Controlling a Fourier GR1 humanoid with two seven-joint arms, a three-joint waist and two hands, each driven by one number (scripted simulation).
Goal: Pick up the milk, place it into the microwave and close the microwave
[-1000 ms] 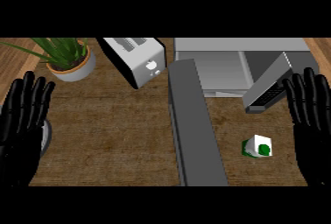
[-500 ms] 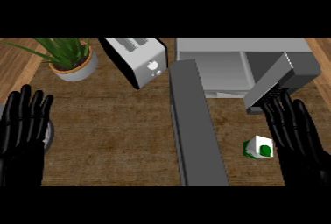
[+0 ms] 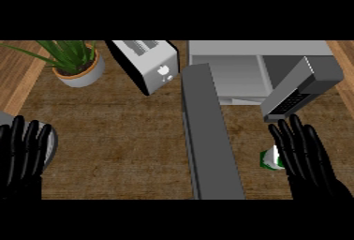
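Green-and-white milk (image 3: 270, 159) sits at nine o'clock of the right hand (image 3: 304, 157), partly hidden beneath its straight, empty fingers; the left hand (image 3: 24, 154) rests open, well apart.

Milk (image 3: 269, 160) right of divider (image 3: 210, 140), microwave (image 3: 259, 70) behind, toaster (image 3: 146, 63) left

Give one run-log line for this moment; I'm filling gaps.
phase: reach | right hand: open, partly over milk | left hand: open, lower left | microwave: open
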